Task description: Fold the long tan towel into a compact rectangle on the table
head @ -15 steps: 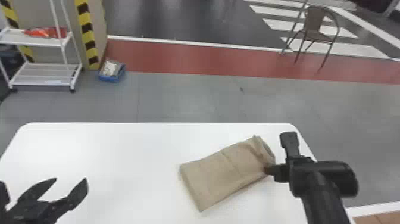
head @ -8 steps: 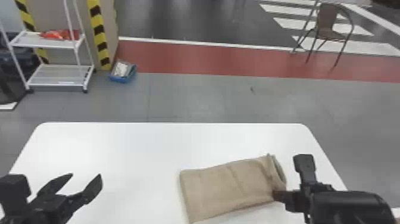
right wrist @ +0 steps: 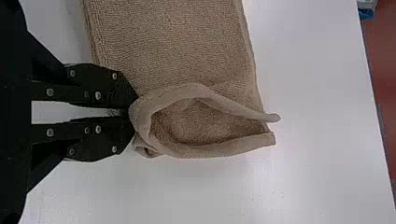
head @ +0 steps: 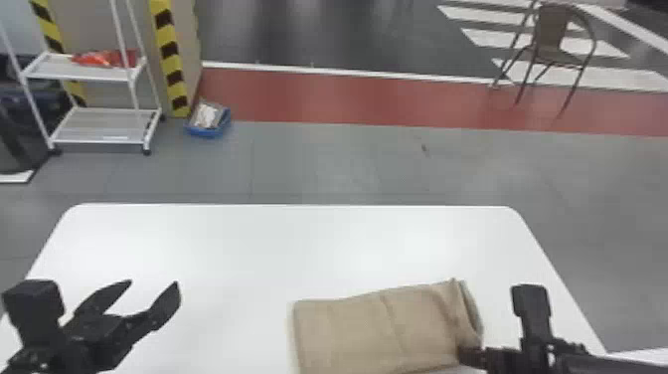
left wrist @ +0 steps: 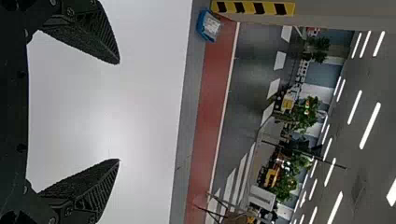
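The folded tan towel (head: 377,328) lies on the right half of the white table, its right end raised into an open loop. At that end's near corner my right gripper (head: 467,355) is starting to open at the towel's edge. In the right wrist view the fingertips of my right gripper (right wrist: 132,114) are parting at the towel (right wrist: 177,46) beside the curled opening. Well to the left of the towel, my left gripper (head: 156,288) stands open over the table's left side. The left wrist view has my left gripper (left wrist: 119,112) with its fingers wide apart and nothing between them.
The white table (head: 298,248) has its far edge and right edge in view. Beyond it on the floor are a white shelf rack (head: 104,127), a blue bin (head: 208,122) and a brown chair (head: 551,45).
The head view has shifted, so table and towel sit differently in it. The towel's right end is being let go by my right gripper, and my left gripper stays open.
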Available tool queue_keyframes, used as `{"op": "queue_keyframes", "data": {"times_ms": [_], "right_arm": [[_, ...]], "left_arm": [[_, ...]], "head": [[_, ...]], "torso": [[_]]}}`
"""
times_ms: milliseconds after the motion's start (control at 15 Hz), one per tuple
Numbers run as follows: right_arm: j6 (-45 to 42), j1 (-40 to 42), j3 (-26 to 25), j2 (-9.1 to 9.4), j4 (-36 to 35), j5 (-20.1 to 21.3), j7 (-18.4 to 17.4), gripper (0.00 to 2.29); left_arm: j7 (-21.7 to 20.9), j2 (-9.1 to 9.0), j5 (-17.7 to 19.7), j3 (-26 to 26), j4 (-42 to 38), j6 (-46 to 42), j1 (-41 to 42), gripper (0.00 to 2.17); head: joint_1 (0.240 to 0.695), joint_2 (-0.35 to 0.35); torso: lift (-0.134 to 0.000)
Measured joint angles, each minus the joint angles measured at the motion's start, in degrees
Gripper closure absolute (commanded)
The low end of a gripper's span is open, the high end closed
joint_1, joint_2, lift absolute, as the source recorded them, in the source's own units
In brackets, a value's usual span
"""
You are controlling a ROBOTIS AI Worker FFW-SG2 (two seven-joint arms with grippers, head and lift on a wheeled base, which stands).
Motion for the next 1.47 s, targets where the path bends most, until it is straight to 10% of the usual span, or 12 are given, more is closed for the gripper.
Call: {"op": "queue_keyframes", "data": {"times_ms": [533,1133,1467], "right_arm": [[9.6,1.0,-8.6,-0.52,-7.8,-7.8,7.5,0.02],[6.3,-13.8,-9.8,-6.76,12.4,-5.0,8.8,0.02],[-5.2,-17.1,-5.7,-6.71,20.6,-1.3,8.7,0.11]], "left_arm": [[2.6,-0.35,1.8,-2.9,2.0,-13.7,1.0,0.15],[2.4,-0.36,1.6,-4.2,3.0,-14.9,1.5,0.15],[2.3,-0.35,1.4,-4.4,2.8,-14.9,1.8,0.15]], "head": [[0.695,-0.173],[0.695,-0.251],[0.695,-0.241]], "torso": [[0.0],[0.0],[0.0]]}}
